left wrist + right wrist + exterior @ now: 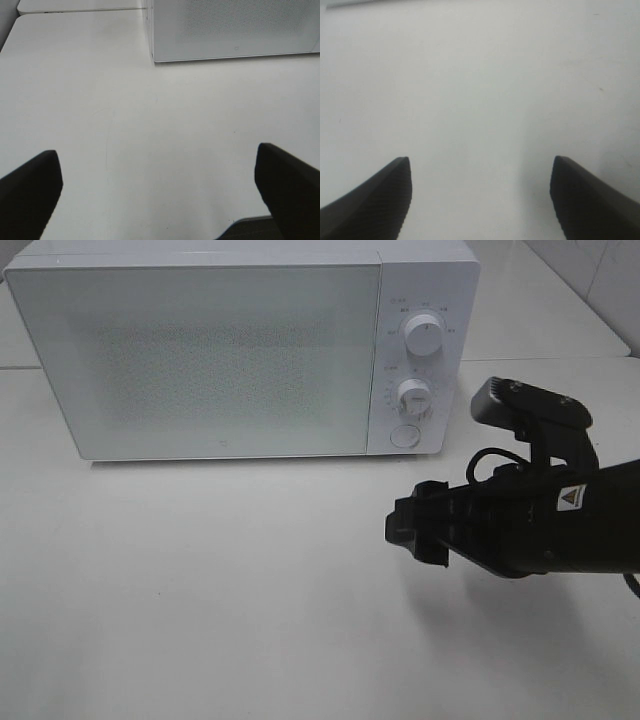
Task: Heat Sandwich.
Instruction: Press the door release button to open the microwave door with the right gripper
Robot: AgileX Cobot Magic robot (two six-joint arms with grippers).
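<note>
– White table [200, 590] fills nearly every view, bare apart from one microwave [220, 350] at the back with its door [200, 355] closed. Where is the sandwich?
– Not in any of the three views, so I cannot tell where it is. Nothing can be made out behind the frosted door.
– How would it handle?
– My guess is light, soft and loose in its layers. Bread dents under a hard pinch and filling can slide. I would take it low across the crust sides with a gentle squeeze, or better, lift whatever carries it.
– And the arms?
– Only the right arm [540, 530] shows in the high view, hanging over the table near the microwave's dials [425, 337]. The right gripper [480, 200] is spread apart with nothing between its fingers [370, 205]. The left gripper [160, 195] is spread wide too, empty, facing the microwave's lower corner.
– The count?
– One microwave, one door, two grippers, two dials, one round button [404, 435], and no sandwich in view.
</note>
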